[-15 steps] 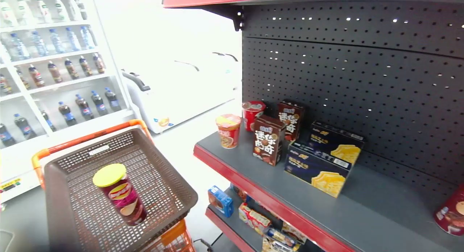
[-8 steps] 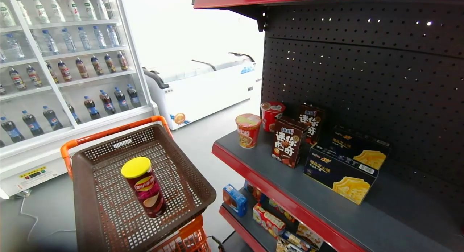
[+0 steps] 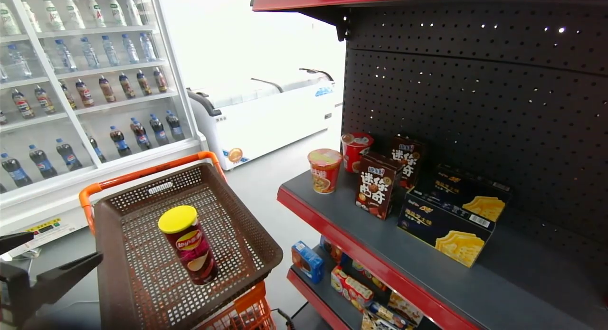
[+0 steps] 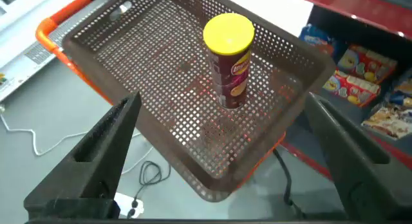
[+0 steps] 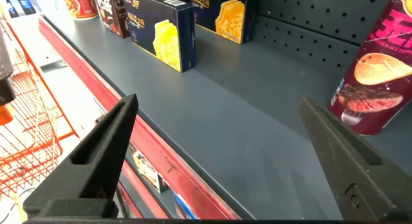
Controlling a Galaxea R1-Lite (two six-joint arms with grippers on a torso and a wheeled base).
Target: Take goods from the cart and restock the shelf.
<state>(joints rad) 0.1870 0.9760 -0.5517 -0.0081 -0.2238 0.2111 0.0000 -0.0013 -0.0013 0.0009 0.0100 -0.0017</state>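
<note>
A dark red chips can (image 3: 188, 246) with a yellow lid stands upright in the brown mesh cart basket (image 3: 142, 197). My left gripper (image 3: 64, 247) hangs open just outside the basket's near left side, apart from the can. The left wrist view looks down on the can (image 4: 228, 60) and basket (image 4: 129, 56) between the gripper's (image 4: 222, 105) spread fingers. The grey shelf deck (image 3: 342, 225) with a red front edge holds the stocked goods. My right gripper (image 5: 217, 105) is open over a bare stretch of the deck (image 5: 257, 121), beside a red chips can (image 5: 373, 76).
On the shelf stand two noodle cups (image 3: 325, 170), two brown boxes (image 3: 376, 185) and two navy boxes (image 3: 446, 225). An orange handle (image 3: 147, 171) rims the cart. Snack packs (image 3: 308, 261) fill the lower shelf. Drink coolers (image 3: 85, 83) and a chest freezer (image 3: 266, 116) stand behind.
The head camera swung early on, shifting the whole picture. Since then my left gripper has risen into the head view's lower left corner. The chips can has kept its place in the basket.
</note>
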